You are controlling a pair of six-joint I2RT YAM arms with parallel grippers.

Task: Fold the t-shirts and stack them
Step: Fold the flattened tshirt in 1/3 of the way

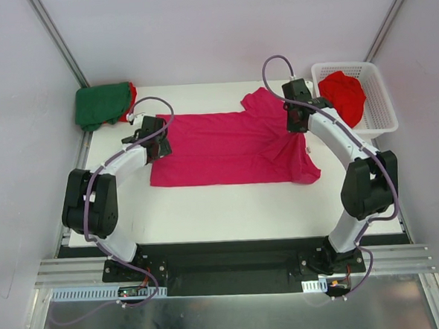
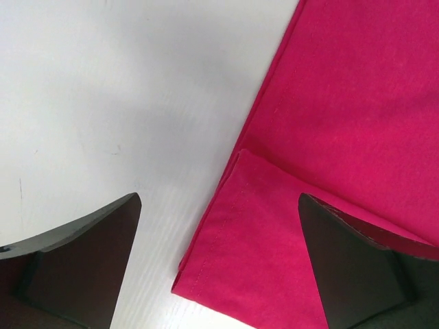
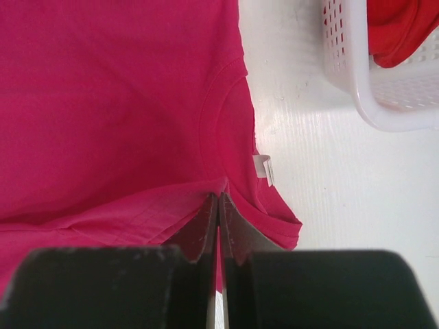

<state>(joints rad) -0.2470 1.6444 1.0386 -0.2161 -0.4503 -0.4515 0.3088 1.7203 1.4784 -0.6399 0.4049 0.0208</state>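
Note:
A magenta t-shirt (image 1: pixel 226 149) lies spread across the middle of the table, its lower part folded over. My left gripper (image 1: pixel 157 142) hovers over its left end. In the left wrist view that gripper (image 2: pixel 219 199) is open, with the shirt's folded hem corner (image 2: pixel 233 260) lying loose between the fingers. My right gripper (image 1: pixel 297 119) is at the shirt's right end by the collar (image 3: pixel 233 123). There the right gripper (image 3: pixel 218 199) is shut, pinching a ridge of the magenta cloth (image 3: pixel 103 103). A dark green t-shirt (image 1: pixel 100 105) lies folded at the far left corner, with a red edge (image 1: pixel 131 91) showing beside it.
A white lattice basket (image 1: pixel 381 117) stands at the far right and holds a crumpled red t-shirt (image 1: pixel 344 97). In the right wrist view the basket's rim (image 3: pixel 357 89) is close to the collar. Bare white table (image 1: pixel 230 208) runs along the near side.

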